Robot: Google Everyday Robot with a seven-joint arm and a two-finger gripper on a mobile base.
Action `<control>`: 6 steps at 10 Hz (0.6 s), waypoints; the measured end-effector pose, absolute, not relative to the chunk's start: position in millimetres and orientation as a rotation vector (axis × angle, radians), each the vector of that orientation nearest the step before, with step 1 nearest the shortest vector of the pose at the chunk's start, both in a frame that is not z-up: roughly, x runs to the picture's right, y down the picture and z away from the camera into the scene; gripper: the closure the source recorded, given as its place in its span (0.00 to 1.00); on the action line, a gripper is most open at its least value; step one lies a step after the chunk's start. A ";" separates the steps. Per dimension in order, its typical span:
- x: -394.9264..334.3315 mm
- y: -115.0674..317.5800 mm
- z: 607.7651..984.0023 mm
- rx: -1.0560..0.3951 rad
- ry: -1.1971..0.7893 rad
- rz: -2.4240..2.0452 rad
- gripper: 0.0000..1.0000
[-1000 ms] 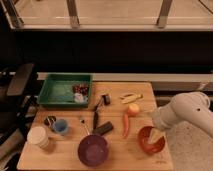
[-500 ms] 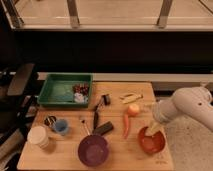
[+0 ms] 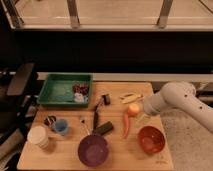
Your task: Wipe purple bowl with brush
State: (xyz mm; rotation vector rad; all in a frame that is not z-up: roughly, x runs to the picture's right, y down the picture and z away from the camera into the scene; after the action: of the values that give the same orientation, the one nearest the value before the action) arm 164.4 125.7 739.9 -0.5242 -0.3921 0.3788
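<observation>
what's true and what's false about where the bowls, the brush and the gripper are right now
1. The purple bowl sits near the table's front edge, left of the red bowl. True.
2. The gripper holds the brush. False: the brush lies on the table between the green tray and the purple bowl. The gripper is open and empty on the right side, near the top end of the carrot.
3. The carrot lies inside the red bowl. False: it lies on the table just left of that bowl.
4. The green tray is at the table's far left. True.
</observation>
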 end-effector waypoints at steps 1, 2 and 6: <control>151.3 126.8 746.8 -0.539 -0.418 0.404 0.20; 132.5 127.4 754.3 -0.553 -0.448 0.424 0.20; 109.5 128.3 760.2 -0.564 -0.478 0.447 0.20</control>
State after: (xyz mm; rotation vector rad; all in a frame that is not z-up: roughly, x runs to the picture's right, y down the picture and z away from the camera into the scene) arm 109.5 128.3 760.2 -0.5643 -0.4777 0.4468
